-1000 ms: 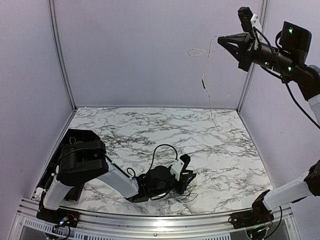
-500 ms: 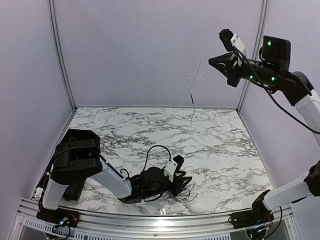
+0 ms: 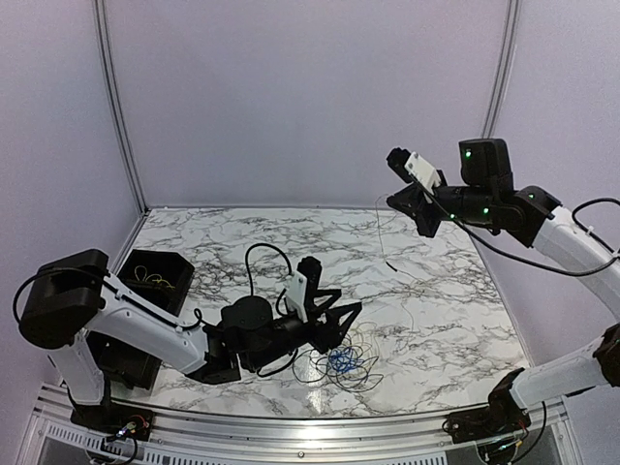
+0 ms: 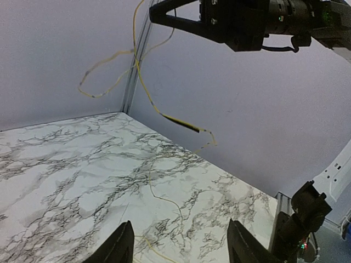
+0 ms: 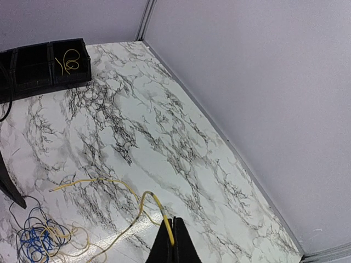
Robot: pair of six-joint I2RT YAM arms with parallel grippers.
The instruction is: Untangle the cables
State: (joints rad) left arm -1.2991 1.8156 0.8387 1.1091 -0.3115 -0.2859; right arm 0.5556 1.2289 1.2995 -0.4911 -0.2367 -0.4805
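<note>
Cables (image 3: 341,360) heaped near front table edge (image 3: 412,403) by spread left end effector (image 3: 341,325); right end effector (image 3: 395,201) pinches yellow cable (image 5: 163,219).

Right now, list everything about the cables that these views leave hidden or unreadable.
Top view: tangle strands too thin to trace crossings.
Right wrist view: yellow cable and blue cable cut by the bottom edge.
Left wrist view: tangle outside the frame, below the left gripper.

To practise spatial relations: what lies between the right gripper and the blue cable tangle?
In the right wrist view, the yellow cable, pinched in the right gripper, loops over the marble table toward the blue cable tangle.
</note>
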